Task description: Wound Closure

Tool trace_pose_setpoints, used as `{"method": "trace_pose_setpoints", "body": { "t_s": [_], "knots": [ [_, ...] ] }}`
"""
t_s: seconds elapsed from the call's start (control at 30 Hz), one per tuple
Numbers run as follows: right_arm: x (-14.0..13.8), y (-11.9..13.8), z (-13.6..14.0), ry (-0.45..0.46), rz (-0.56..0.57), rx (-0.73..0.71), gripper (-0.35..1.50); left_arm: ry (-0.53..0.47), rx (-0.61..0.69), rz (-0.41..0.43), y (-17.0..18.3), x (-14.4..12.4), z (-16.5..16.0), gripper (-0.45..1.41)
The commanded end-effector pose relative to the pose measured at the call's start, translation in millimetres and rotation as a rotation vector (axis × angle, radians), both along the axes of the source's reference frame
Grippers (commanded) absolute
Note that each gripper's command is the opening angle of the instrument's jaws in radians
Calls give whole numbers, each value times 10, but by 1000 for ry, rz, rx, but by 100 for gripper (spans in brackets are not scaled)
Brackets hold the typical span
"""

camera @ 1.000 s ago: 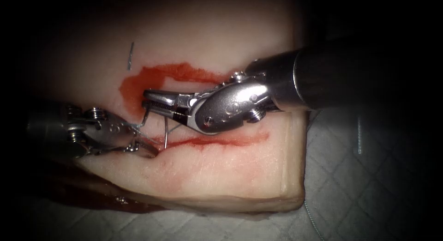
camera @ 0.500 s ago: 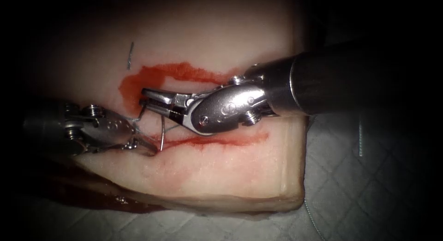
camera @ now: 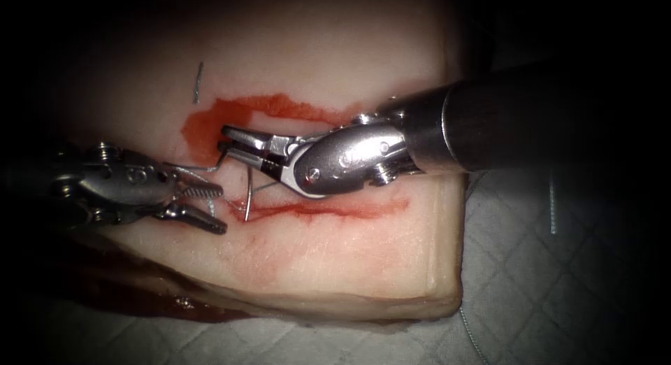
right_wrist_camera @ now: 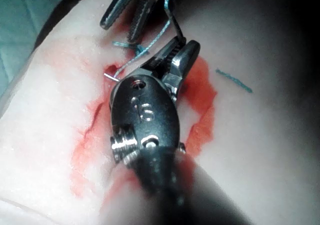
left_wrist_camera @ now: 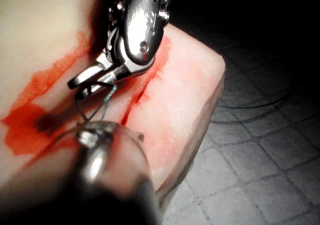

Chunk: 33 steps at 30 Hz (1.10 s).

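The right tool (camera: pixel 224 140) reaches in from the right over the tissue (camera: pixel 335 260), jaws shut on the curved needle (camera: pixel 249 194) near one end. The needle's arc hangs below the jaws, and its lower end meets the left end of the cut (camera: pixel 328 210); I cannot tell whether it is in the tissue. Thread (camera: pixel 190 167) runs from the needle toward the left tool (camera: pixel 222 211), which lies left of the needle, open and holding nothing. In the right wrist view the right tool (right_wrist_camera: pixel 182 47) grips the needle (right_wrist_camera: pixel 172 20), with the left tool (right_wrist_camera: pixel 122 12) spread open beyond it.
Red fluid (camera: pixel 210 124) pools in an arc above the right tool's jaws. A cut end of thread (camera: pixel 198 83) lies on the tissue at the upper left. The tissue rests on a quilted cloth (camera: pixel 559 281), where another short thread piece (camera: pixel 552 204) lies.
The left tool has drawn back to the left and risen off the cut's left end, and its jaws now stand apart. The right tool has shifted slightly up with the needle.
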<state>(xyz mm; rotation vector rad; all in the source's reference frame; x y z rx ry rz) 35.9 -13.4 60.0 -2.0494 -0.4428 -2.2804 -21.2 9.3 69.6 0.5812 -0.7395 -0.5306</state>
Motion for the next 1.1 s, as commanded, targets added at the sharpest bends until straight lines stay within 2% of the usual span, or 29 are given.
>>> {"method": "trace_pose_setpoints", "body": {
  "t_s": [0.03,0.13,0.33,0.57,0.87,1.1],
  "knots": [
    [7,3,4,3,0,-1,-35,-4,8,8,-3,-9,5,-20],
    [4,4,4,4,-1,0,-35,-14,23,21,-14,-19,3,-45],
    [3,6,2,8,2,8,-35,-14,14,30,-29,-30,14,-45],
    [2,6,1,21,7,41,-35,42,16,53,-37,-24,33,-45],
    [3,10,-6,82,38,101,-35,59,25,58,-43,-24,37,-45],
    [1,11,-6,94,46,123,-35,64,30,61,-46,-25,39,-45]
  ]
}}
